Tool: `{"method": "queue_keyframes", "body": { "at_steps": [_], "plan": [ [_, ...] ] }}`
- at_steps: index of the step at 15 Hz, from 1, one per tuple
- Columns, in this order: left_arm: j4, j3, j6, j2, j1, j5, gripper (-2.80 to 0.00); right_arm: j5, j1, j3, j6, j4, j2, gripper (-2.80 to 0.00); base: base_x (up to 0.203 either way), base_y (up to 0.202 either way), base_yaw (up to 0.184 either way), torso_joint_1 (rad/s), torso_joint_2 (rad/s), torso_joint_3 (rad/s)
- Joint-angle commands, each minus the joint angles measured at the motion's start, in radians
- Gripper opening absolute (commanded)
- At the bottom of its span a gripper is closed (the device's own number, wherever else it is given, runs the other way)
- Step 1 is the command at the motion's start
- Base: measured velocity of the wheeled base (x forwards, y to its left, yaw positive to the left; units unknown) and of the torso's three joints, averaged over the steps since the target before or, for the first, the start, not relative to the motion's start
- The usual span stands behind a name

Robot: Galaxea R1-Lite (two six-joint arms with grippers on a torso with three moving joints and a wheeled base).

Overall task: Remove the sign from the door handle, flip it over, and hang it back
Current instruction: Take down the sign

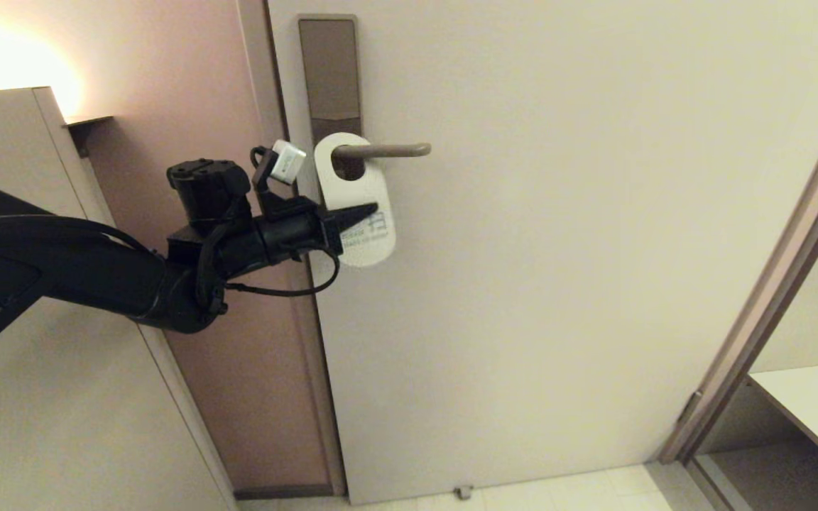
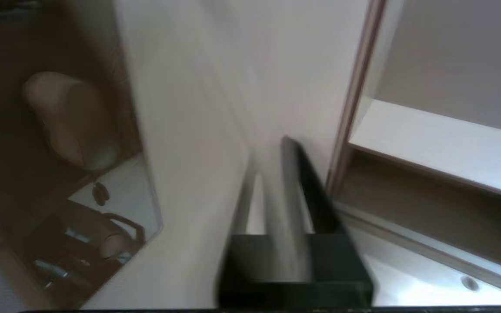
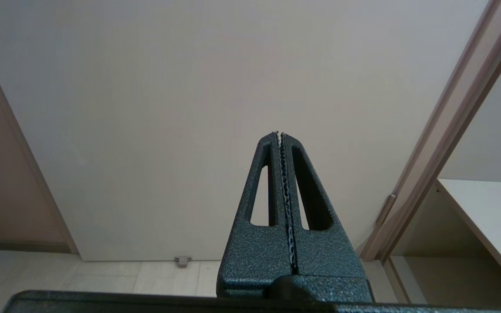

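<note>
The sign (image 1: 356,186) hangs with its white side out, its oval hole round the door handle (image 1: 389,150), a bronze-grey lever on a tall backplate (image 1: 330,71). My left gripper (image 1: 372,211) reaches in from the left at the sign's lower half; the tips look closed on the card's edge. In the left wrist view the picture is smeared; a grey strip, the sign (image 2: 286,226) seen edge-on, lies between the left gripper (image 2: 271,150) fingers. My right gripper (image 3: 280,134) is shut and empty, parked low facing the door; it is out of the head view.
The pale door (image 1: 593,248) fills the middle. A cabinet (image 1: 18,177) stands at the left beside the arm. A door frame (image 1: 778,284) and a white shelf (image 1: 817,404) are at the right. A small door stop (image 1: 462,491) sits on the floor.
</note>
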Motion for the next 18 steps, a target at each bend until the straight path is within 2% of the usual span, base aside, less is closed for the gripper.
{"method": "queue_keyframes", "body": {
  "at_steps": [1,3,8,12,14,18],
  "plan": [
    [-0.007,0.002,0.001,-0.008,0.001,-0.003,-2.8,0.0,0.0,0.0,-0.001,0.0,0.0,-2.8,0.0,0.0,0.0,0.0,0.0,0.0],
    [-0.007,0.005,0.004,-0.012,0.002,0.0,-2.8,0.0,0.0,0.0,-0.001,0.0,0.0,-2.8,0.0,0.0,0.0,0.0,0.0,0.0],
    [-0.005,0.008,0.016,-0.022,-0.007,0.074,-2.8,0.0,0.0,0.0,-0.001,0.0,0.0,-2.8,0.0,0.0,0.0,0.0,0.0,0.0],
    [-0.004,0.009,0.018,-0.044,-0.039,0.09,-2.8,0.0,0.0,0.0,-0.001,0.0,0.0,-2.8,0.0,0.0,0.0,0.0,0.0,0.0],
    [-0.004,0.009,0.02,-0.048,-0.061,0.122,-2.8,0.0,0.0,0.0,-0.001,0.0,0.0,-2.8,0.0,0.0,0.0,0.0,0.0,0.0],
    [-0.004,0.03,0.044,-0.057,-0.076,0.132,-2.8,0.0,0.0,0.0,-0.001,0.0,0.0,-2.8,0.0,0.0,0.0,0.0,0.0,0.0]
  ]
}}
